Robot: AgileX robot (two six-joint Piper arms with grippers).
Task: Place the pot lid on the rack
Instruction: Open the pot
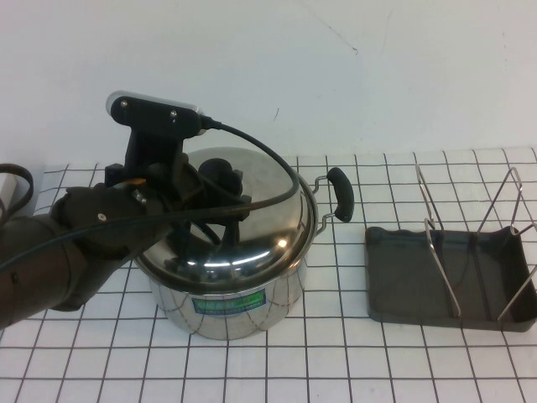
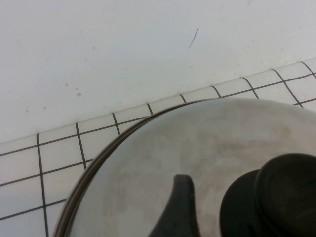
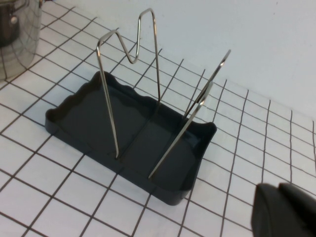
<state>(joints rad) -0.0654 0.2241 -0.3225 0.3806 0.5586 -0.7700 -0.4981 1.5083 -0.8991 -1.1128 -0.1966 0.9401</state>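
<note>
The pot lid (image 1: 243, 227), shiny steel with a black knob (image 1: 220, 172), lies flat on the steel pot (image 1: 231, 306) at centre left. My left gripper (image 1: 205, 189) is over the lid at the knob. In the left wrist view one dark finger (image 2: 178, 210) stands a little apart from the knob (image 2: 284, 197) over the lid (image 2: 197, 148); the other finger is out of frame. The rack (image 1: 449, 277), a dark grey tray with wire loops, stands empty at the right and also shows in the right wrist view (image 3: 133, 133). My right gripper (image 3: 284, 212) is shut, beside the rack.
The pot has a black handle (image 1: 340, 193) on its right side and a green label (image 1: 231, 304) on the front. A white wall runs along the back of the checked table (image 1: 352, 361). A white object (image 1: 10, 189) sits at the far left edge.
</note>
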